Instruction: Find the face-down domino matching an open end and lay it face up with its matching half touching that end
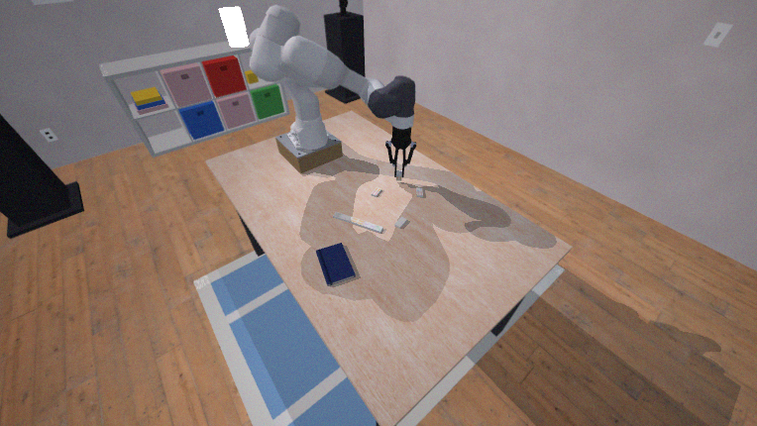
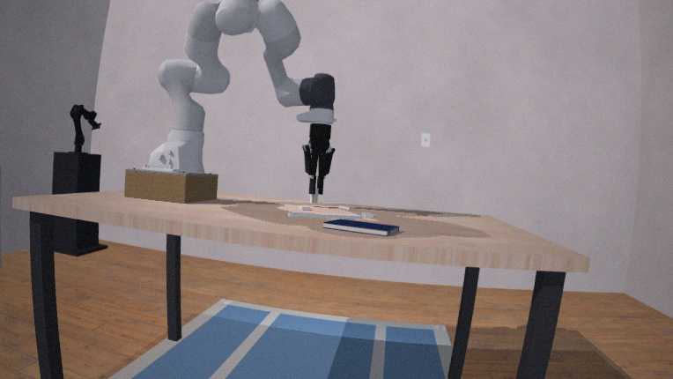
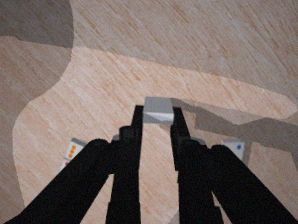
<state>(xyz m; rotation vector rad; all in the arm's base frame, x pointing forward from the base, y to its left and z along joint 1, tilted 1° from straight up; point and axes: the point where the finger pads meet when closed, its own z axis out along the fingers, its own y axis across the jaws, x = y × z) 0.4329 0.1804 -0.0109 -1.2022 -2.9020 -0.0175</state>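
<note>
I have the pincer [image 1: 398,170] pointing straight down over the far part of the bench [image 1: 265,174], its fingers closed on a pale grey domino [image 3: 158,110] that stands on edge between the tips. From the side view, the domino [image 2: 314,198] hangs just at the bench surface; I cannot tell whether it touches.

The line of dominoes [image 1: 358,222] lies flat near the middle of the bench, running left to right. Three loose dominoes lie around it: one [image 1: 377,191] to the far side of the line, one [image 1: 419,192] to the right of that, near the pincer, and one [image 1: 401,222] just off the line's right end. In the wrist view I see coloured pips on two flat pieces at either side of the fingers, too small to count.

A dark blue book [image 1: 335,264] lies nearer, left of centre. I can read no writing or label on it or on any domino.
</note>
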